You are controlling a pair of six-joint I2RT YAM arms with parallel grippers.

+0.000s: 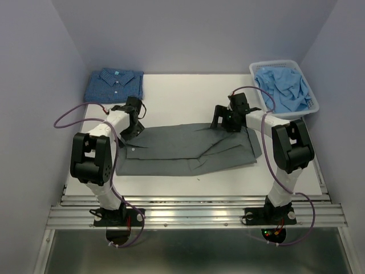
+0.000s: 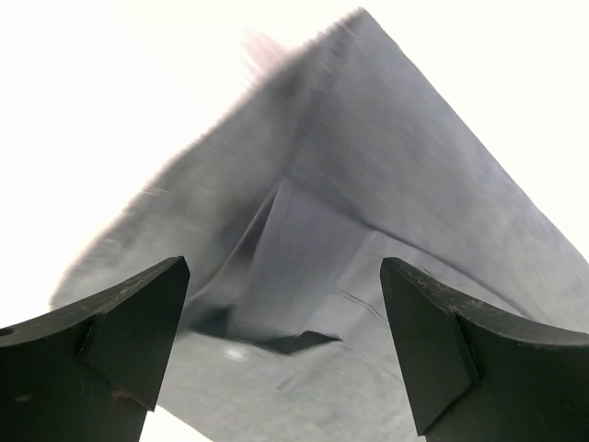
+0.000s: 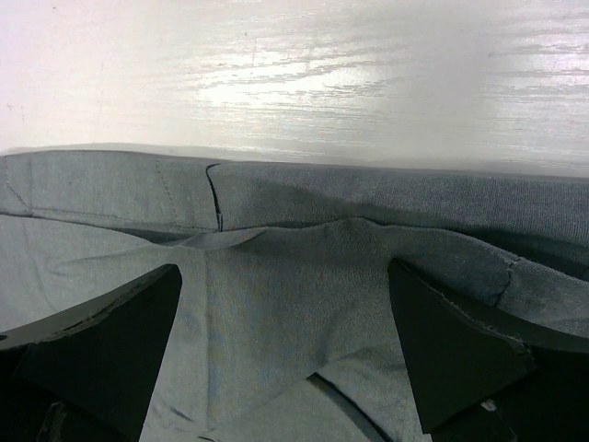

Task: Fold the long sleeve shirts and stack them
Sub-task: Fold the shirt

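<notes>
Your left gripper point(image 1: 134, 127) and right gripper point(image 1: 222, 122) both gaped wide. Each sat over the slate-grey shirt point(image 1: 188, 150) — at its far edge.

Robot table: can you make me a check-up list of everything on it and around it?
Surface: white table, with metal rails along the near edge.
Job's things: grey shirt spread out mid-table, partly folded; blue checked shirt folded at the far left corner.
Clutter: white basket at the far right, holding crumpled light blue cloth.
Grippers: left gripper and right gripper are both open over the grey shirt's far edge, one near each end.
Cables: purple cables loop off both arms and the bases.
Surroundings: pale walls on three sides; nothing else seen.
</notes>
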